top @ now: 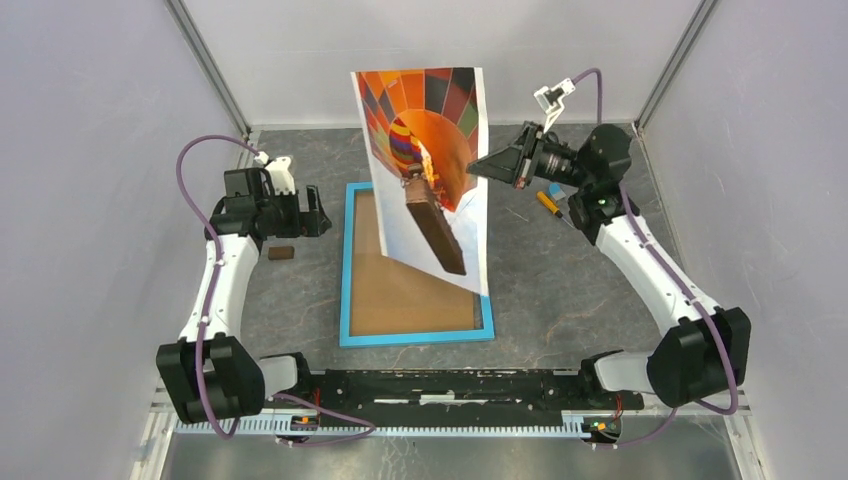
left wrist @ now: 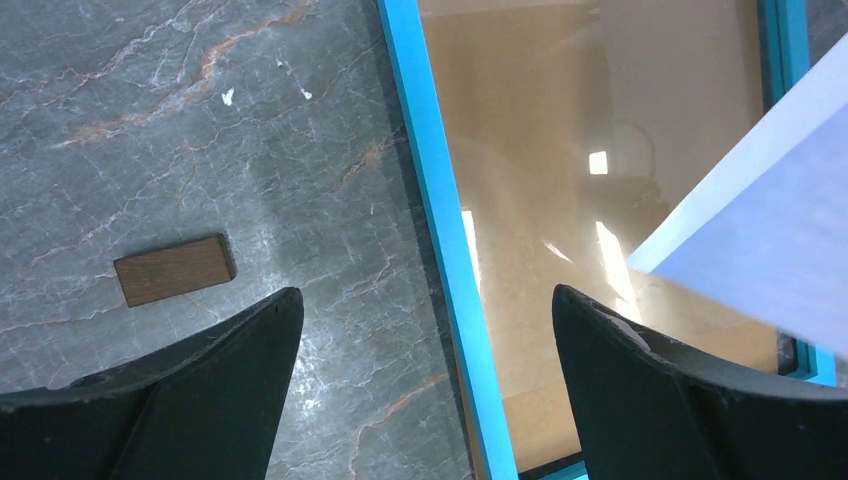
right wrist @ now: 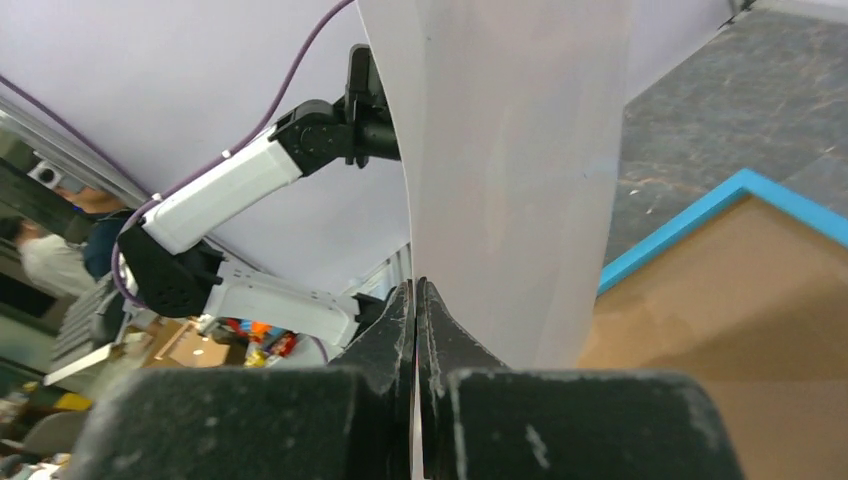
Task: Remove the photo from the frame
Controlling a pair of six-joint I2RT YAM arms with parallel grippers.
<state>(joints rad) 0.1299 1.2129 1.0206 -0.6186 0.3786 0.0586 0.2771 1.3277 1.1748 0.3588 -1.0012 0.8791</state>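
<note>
Photo [top: 425, 160]: hung upright over the frame [top: 346, 270], pinched at its edge by the closed right end effector [top: 475, 167]; frame: lay flat on worktop [top: 560, 290]; left end effector [top: 322, 222]: gaped empty beside it.

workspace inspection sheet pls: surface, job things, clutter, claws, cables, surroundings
surface: grey marbled table
job's things: photo held upright over the frame; the blue frame lies flat, brown inside showing
clutter: small brown block left of the frame; orange-handled tool at right
claws: left claw open, holding nothing, beside the frame's left edge; right claw shut on the photo's edge
cables: purple cables looped along both arms
surroundings: plain pale walls
</note>
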